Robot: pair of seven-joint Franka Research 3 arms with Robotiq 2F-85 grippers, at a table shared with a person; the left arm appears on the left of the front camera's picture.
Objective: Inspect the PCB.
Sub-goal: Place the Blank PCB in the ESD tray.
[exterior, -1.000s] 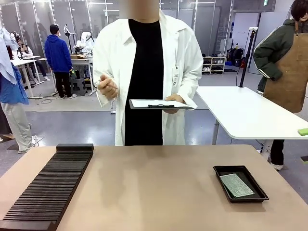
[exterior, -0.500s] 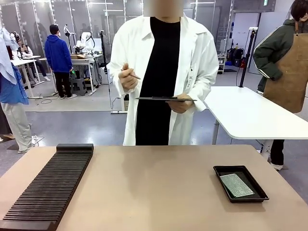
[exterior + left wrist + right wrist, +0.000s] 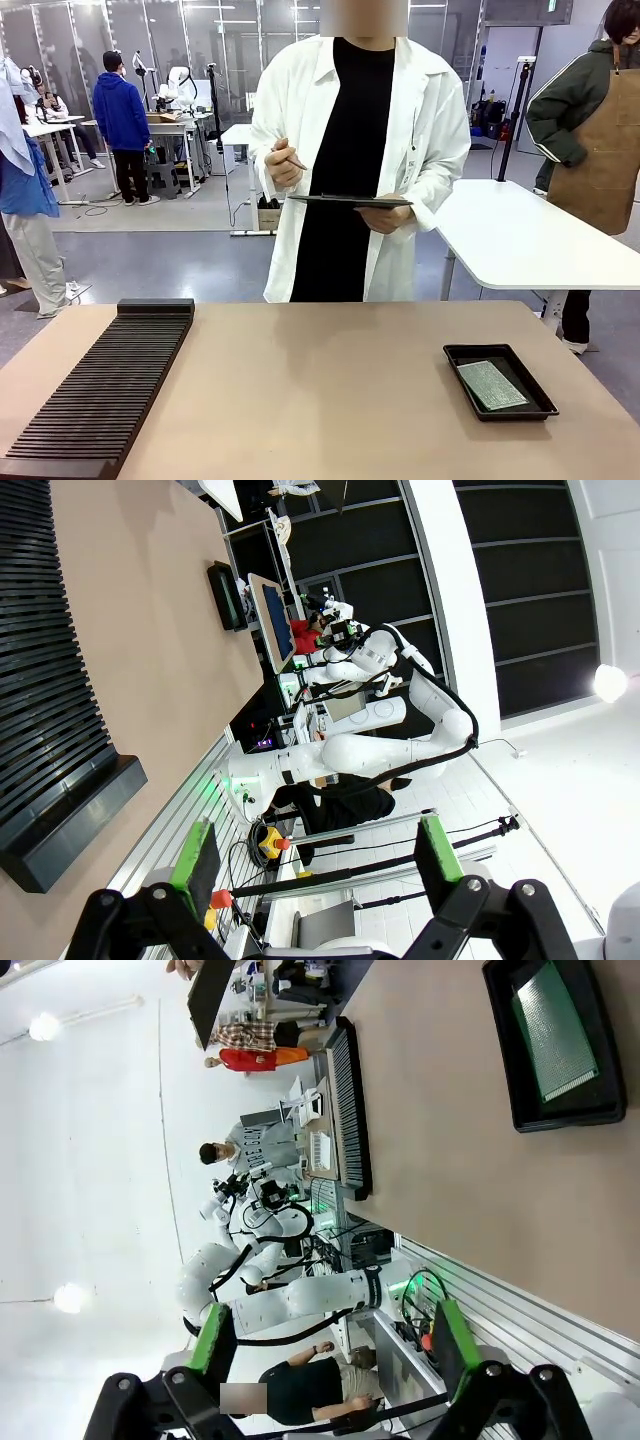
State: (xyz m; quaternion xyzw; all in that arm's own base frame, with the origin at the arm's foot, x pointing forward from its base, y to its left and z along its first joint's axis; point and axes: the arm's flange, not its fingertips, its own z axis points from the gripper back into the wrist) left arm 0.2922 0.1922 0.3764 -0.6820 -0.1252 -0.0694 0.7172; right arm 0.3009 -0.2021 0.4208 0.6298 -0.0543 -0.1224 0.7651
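The green PCB point(image 3: 492, 384) lies flat in a black tray point(image 3: 455, 362) at the table's right side; the right wrist view shows the PCB point(image 3: 556, 1028) in the tray point(image 3: 510, 1092) at top right. My left gripper point(image 3: 315, 862) is open, its green pads point(image 3: 196, 853) wide apart with nothing between them. My right gripper point(image 3: 330, 1349) is open too and holds nothing, well away from the tray. A person in a white coat stands at the far side with a clipboard point(image 3: 350, 201) in one hand and a pen point(image 3: 292, 160) in the other.
A long black slotted rack point(image 3: 105, 388) lies along the table's left side, also in the left wrist view as the rack point(image 3: 45, 680). The tan tabletop point(image 3: 320, 390) between rack and tray is bare. A white table point(image 3: 520, 240) stands behind at the right.
The person has stepped to the right, raised the clipboard level and brought the pen hand up over it. The PCB, tray and rack have not moved.
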